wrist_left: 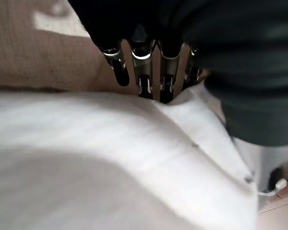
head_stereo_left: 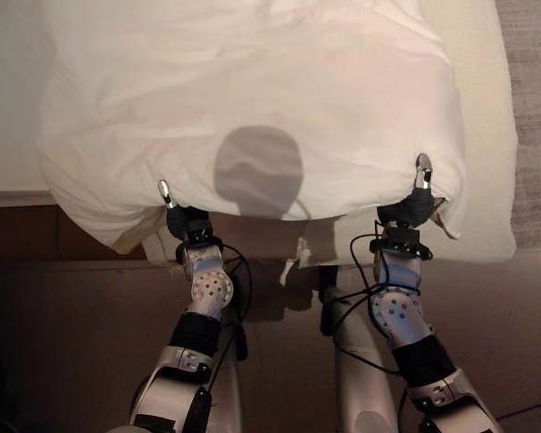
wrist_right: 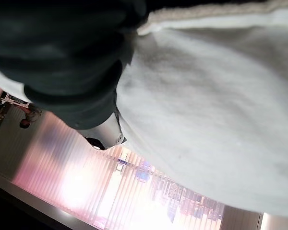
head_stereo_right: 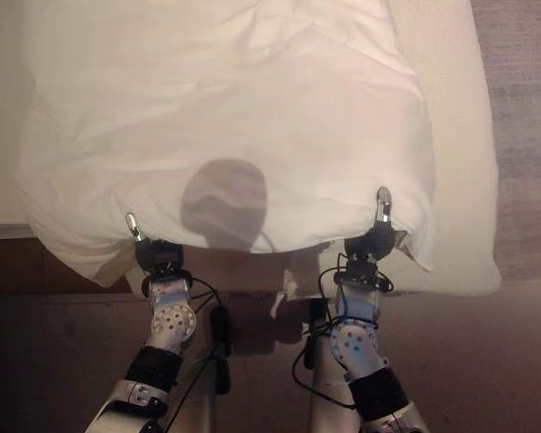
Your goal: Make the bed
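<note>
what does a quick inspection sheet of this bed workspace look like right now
surface: bed with a pale sheet, its near edge facing the robot
job's things: white duvet bunched on the bed, its near edge overhanging the bed's edge
clutter: nothing seen
robot hands: left robot hand and right robot hand each at the duvet's near edge, thumb on top, fingers under the cloth
cables: nothing seen apart from the robot's own
surroundings: wooden bed frame below the mattress, grey carpet beside the bed
</note>
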Robot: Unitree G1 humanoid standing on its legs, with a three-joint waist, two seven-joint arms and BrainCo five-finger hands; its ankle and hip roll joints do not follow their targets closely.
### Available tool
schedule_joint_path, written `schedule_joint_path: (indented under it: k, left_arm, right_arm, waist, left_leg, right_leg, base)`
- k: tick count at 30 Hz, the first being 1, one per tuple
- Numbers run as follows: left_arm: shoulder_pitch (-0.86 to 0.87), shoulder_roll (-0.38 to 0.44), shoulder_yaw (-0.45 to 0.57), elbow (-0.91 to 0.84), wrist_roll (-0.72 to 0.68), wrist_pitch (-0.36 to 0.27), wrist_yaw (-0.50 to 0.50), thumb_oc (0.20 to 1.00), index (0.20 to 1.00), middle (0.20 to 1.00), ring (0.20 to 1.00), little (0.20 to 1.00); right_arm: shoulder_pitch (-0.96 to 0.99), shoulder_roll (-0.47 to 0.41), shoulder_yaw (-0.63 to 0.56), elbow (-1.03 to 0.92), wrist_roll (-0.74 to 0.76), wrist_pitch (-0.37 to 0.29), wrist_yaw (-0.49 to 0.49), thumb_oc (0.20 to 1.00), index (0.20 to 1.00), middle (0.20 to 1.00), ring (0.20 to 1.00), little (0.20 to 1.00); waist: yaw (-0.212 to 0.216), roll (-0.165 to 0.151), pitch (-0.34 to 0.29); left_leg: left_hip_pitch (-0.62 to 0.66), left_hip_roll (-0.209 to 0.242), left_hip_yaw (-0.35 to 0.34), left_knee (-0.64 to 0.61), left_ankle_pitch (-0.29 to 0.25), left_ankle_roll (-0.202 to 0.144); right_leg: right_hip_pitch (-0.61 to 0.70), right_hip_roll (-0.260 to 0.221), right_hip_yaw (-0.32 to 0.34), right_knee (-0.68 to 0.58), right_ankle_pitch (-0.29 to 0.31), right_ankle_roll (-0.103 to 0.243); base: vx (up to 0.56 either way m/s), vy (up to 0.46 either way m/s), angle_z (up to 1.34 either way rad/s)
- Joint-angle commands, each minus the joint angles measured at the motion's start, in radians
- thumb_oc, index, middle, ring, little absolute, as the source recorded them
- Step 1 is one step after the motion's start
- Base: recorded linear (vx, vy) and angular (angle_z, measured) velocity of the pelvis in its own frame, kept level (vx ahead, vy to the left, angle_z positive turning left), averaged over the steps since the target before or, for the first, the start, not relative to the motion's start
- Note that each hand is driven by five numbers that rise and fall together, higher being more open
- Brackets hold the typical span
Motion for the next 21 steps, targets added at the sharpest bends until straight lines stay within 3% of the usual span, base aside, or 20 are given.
schedule_joint_path:
  k: [1,5,6,7,8,21]
  left_arm:
    - [-0.072,0.046,0.003,0.006,0.051,-0.041,0.018,1.000,1.000,1.000,1.000,1.000]
    - [-0.059,0.067,0.013,-0.024,0.092,-0.039,0.060,1.000,1.000,1.000,1.000,1.000]
    - [-0.052,0.071,0.017,-0.029,0.104,-0.038,0.069,0.592,0.592,0.592,0.592,0.592]
    - [-0.046,0.074,0.021,-0.038,0.108,-0.042,0.071,0.366,0.366,0.366,0.366,0.366]
    - [-0.043,0.074,0.024,-0.048,0.112,-0.046,0.071,0.200,0.200,0.200,0.200,0.200]
    - [0.095,0.061,0.083,-0.221,0.154,-0.077,0.070,0.200,0.200,0.200,0.200,0.200]
  right_arm:
    - [0.027,-0.005,-0.026,-0.129,-0.014,-0.029,0.076,0.200,0.200,0.200,0.200,0.200]
    - [0.039,-0.011,-0.033,-0.140,-0.014,-0.038,0.056,0.200,0.200,0.200,0.200,0.200]
    - [0.041,-0.014,-0.035,-0.140,-0.017,-0.039,0.050,0.200,0.200,0.200,0.200,0.200]
    - [0.043,-0.016,-0.036,-0.142,-0.020,-0.039,0.048,0.200,0.200,0.200,0.200,0.200]
    - [0.043,-0.017,-0.039,-0.143,-0.023,-0.039,0.046,0.200,0.200,0.200,0.200,0.200]
    - [0.086,-0.031,-0.084,-0.154,-0.062,-0.025,0.002,0.200,0.200,0.200,0.200,0.200]
  waist:
    - [-0.009,-0.023,-0.065]
    - [-0.008,-0.018,-0.065]
    - [-0.007,-0.017,-0.065]
    - [-0.006,-0.015,-0.066]
    - [-0.006,-0.013,-0.067]
    - [0.021,0.021,-0.072]
  left_leg:
    - [-0.047,-0.044,0.028,0.049,-0.031,0.057]
    - [-0.043,-0.046,0.026,0.046,-0.026,0.058]
    - [-0.040,-0.047,0.026,0.044,-0.026,0.058]
    - [-0.039,-0.048,0.025,0.042,-0.025,0.058]
    - [-0.037,-0.048,0.025,0.040,-0.023,0.057]
    - [0.032,-0.051,0.012,-0.016,0.005,0.044]
  right_leg:
    - [0.054,0.050,0.003,-0.050,0.042,0.029]
    - [0.060,0.049,0.002,-0.057,0.047,0.029]
    - [0.064,0.049,0.002,-0.058,0.047,0.029]
    - [0.064,0.049,0.003,-0.058,0.047,0.029]
    - [0.065,0.049,0.003,-0.058,0.047,0.029]
    - [0.112,0.054,-0.010,-0.047,0.020,0.016]
  base:
    - [0.00,0.000,0.00]
    - [0.00,0.000,0.00]
    - [0.00,0.000,0.00]
    - [0.00,0.000,0.00]
    - [0.00,0.000,0.00]
    - [0.00,-0.036,-0.01]
